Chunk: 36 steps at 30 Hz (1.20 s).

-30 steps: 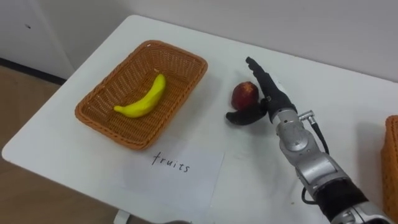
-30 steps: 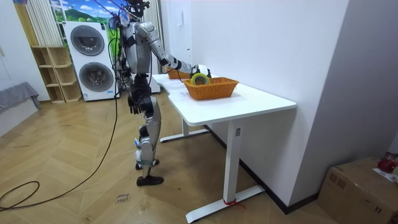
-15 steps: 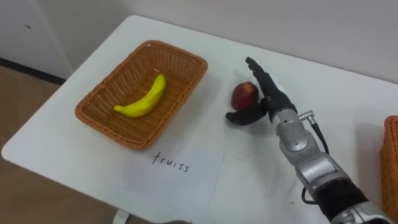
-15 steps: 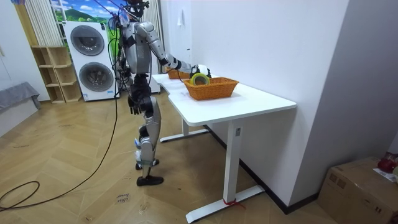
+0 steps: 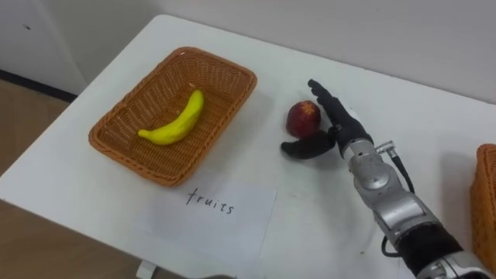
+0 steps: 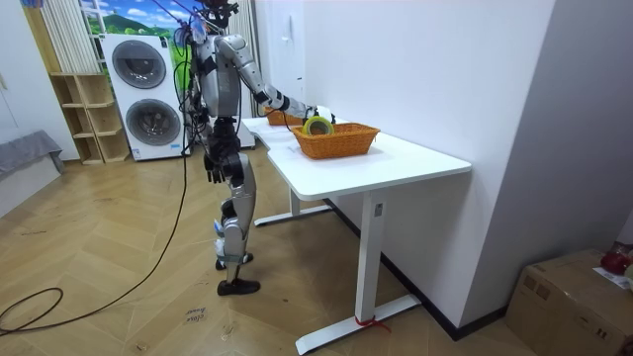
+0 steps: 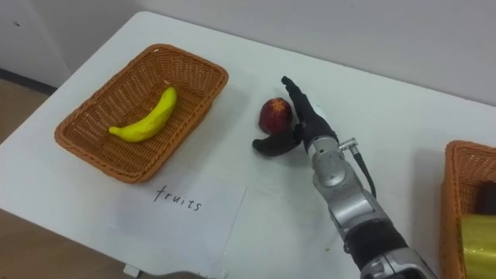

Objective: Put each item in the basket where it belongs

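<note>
A red apple [image 5: 303, 118] lies on the white table [image 5: 325, 232], to the right of the fruit basket [image 5: 124, 153]. That wicker basket holds a yellow banana [image 5: 174, 122]. My right hand [image 5: 338, 124] rests against the apple's right side, open, with straight fingers behind the fruit and the thumb stretched out in front of it. In the right eye view the apple [image 7: 273, 114] sits between those fingers and the thumb of the right hand [image 7: 310, 118]. The left hand [image 6: 212, 170] hangs beside the robot's thigh in the room view.
A paper label [image 5: 211, 211] lies in front of the fruit basket. A second wicker basket [image 7: 452, 186] at the table's right edge holds a yellow-green tape roll [image 7: 479, 236]. The table's front edge runs close below the label. Robot stands at the table's long side.
The whole picture has shifted slightly, so the camera moved. The right hand has sunk slightly, and the apple stays where it was.
</note>
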### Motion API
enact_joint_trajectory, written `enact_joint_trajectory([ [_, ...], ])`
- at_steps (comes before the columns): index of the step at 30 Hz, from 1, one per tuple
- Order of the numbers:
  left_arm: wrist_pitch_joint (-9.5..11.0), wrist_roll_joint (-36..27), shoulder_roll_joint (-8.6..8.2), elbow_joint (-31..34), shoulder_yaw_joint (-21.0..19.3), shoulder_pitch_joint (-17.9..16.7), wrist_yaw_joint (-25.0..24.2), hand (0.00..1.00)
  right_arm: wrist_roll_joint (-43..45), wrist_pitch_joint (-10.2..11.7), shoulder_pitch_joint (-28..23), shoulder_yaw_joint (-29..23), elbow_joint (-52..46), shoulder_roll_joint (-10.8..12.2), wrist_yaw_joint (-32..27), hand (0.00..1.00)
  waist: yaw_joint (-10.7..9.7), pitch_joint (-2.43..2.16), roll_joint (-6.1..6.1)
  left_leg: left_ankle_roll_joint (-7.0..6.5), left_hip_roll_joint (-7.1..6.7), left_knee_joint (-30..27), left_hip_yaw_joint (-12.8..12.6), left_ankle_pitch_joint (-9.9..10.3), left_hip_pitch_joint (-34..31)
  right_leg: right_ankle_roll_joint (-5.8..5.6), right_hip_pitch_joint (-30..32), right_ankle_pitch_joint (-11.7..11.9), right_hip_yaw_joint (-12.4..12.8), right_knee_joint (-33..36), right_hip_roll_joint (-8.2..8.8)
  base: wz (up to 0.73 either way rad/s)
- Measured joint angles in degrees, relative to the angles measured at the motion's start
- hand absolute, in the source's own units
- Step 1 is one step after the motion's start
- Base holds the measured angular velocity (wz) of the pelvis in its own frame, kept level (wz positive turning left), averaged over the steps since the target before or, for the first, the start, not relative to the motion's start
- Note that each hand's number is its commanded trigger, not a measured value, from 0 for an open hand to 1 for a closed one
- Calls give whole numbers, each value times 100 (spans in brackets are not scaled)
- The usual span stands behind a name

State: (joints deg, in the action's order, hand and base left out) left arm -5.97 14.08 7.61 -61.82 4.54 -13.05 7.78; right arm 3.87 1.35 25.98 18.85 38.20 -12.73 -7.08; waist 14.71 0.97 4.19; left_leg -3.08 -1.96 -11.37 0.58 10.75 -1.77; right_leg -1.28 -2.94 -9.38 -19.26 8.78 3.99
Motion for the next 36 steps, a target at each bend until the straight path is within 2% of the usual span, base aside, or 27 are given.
enact_joint_trajectory([
  [4,2,7,2,-3,-3,0,-1,0,-294,122,25,-4,186,-4,38,0,1,4,-1,0,-4,-27,22,0,43,0,-57,0,-18,-5,6,3],
  [6,0,6,4,-12,-2,11,5,0,-578,153,155,-5,401,-6,74,0,-14,23,-4,0,-11,-41,49,0,47,0,-106,0,-79,-12,22,8],
  [9,-1,8,5,-22,-6,12,6,0,-614,164,220,-5,560,-24,156,0,8,52,-32,0,-10,-48,57,0,42,0,-112,0,-105,-2,15,1],
  [14,-26,9,9,-249,-18,92,-55,0,-600,192,225,-58,625,-75,264,0,88,58,-40,1,-10,-34,77,2,24,0,-102,0,-124,7,13,0],
  [23,-20,-3,18,-255,-37,161,-92,0,-652,239,225,-106,654,-89,300,0,116,45,-24,1,-10,-51,81,1,25,0,-99,0,-125,7,11,0],
  [30,-24,-98,89,-247,14,203,-40,0,-1377,279,225,-99,657,-118,347,0,133,35,-21,4,-3,-39,69,0,33,0,-95,0,-125,1,5,0],
  [36,-108,-86,93,-230,14,180,68,0,-1748,281,225,-99,655,-131,409,0,135,1,-3,5,3,-34,46,-1,36,0,-82,0,-123,-1,3,-1],
])
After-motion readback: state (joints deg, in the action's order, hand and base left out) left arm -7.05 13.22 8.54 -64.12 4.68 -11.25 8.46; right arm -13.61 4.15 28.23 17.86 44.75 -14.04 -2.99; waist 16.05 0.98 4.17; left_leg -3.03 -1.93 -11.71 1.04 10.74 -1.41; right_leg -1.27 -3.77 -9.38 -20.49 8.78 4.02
